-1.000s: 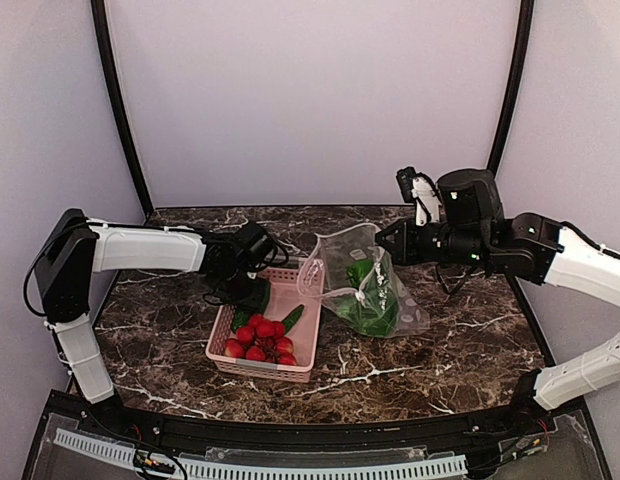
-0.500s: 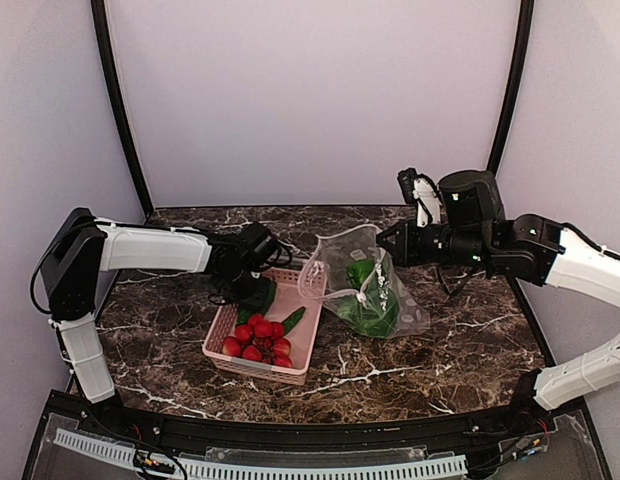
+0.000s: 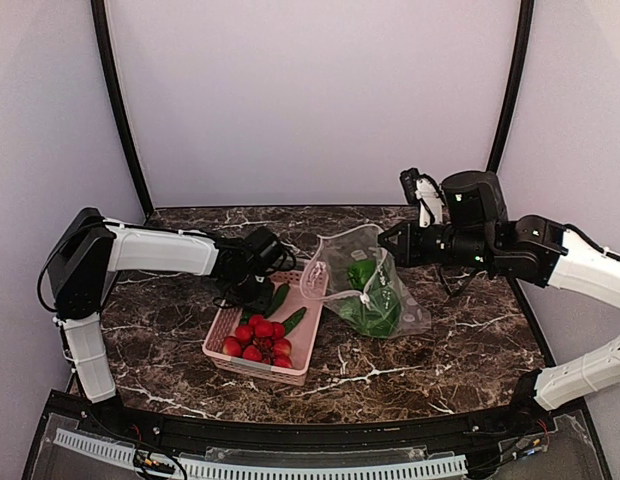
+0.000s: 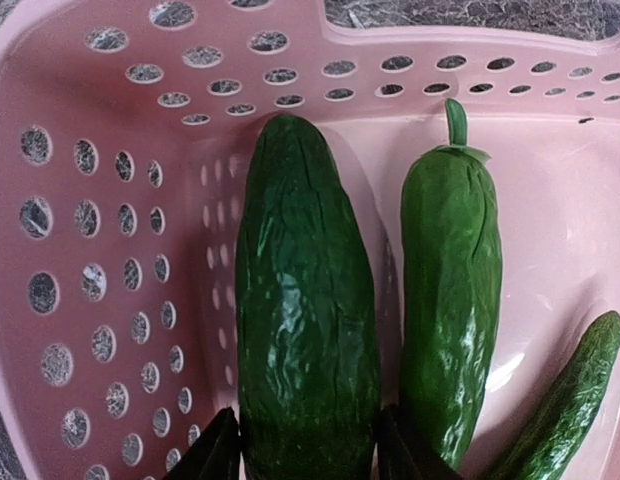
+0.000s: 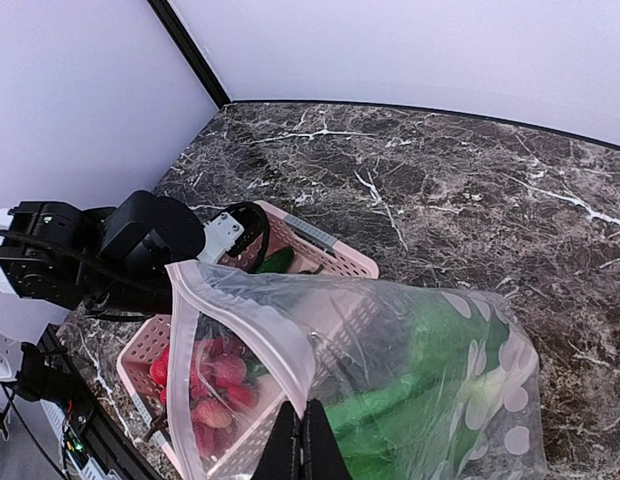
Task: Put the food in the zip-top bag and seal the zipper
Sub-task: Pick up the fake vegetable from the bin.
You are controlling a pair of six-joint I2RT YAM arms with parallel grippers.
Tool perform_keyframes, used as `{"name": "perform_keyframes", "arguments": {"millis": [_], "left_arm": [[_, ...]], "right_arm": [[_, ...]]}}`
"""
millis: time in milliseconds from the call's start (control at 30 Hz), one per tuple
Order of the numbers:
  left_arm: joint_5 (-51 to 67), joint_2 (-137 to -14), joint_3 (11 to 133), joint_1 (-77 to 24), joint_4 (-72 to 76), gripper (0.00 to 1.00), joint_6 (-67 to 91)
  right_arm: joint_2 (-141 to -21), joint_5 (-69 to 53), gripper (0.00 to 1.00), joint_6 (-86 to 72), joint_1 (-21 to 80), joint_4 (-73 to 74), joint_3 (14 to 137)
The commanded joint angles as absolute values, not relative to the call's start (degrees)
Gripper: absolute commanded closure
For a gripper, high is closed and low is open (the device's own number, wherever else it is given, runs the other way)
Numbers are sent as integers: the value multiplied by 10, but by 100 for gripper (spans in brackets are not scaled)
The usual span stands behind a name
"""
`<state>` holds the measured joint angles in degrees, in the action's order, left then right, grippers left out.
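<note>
Top external view: your left gripper is lowered into the far end of the pink basket. The basket stands on the dark marbled table, just beside the zip-top bag. Red toy fruits fill the basket's near end.

Left wrist view: the two dark fingers straddle the near end of the broad cucumber and appear to pinch it, though their contact lies at the frame's bottom edge. A stemmed cucumber lies just beside it, and a slim cucumber lies beyond that. All three rest on the basket floor.

Right wrist view: your right gripper has its fingers pressed together on the bag's mouth, holding it raised and gaping towards the basket. The zipper runs unsealed along the open edge.

Inside the bag you can see a green pepper and leafy greens. The bag's bottom rests on the table.
</note>
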<state>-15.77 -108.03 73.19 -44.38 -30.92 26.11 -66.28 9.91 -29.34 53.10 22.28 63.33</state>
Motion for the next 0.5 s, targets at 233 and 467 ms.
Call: {"name": "perform_keyframes", "arguments": {"millis": [233, 467], "left_arm": [[-151, -1117, 741, -446, -339, 50, 261], [-161, -1096, 756, -447, -348, 62, 259]], "right_arm": [[-644, 106, 100, -302, 527, 202, 624], [-644, 106, 100, -303, 527, 202, 624]]}}
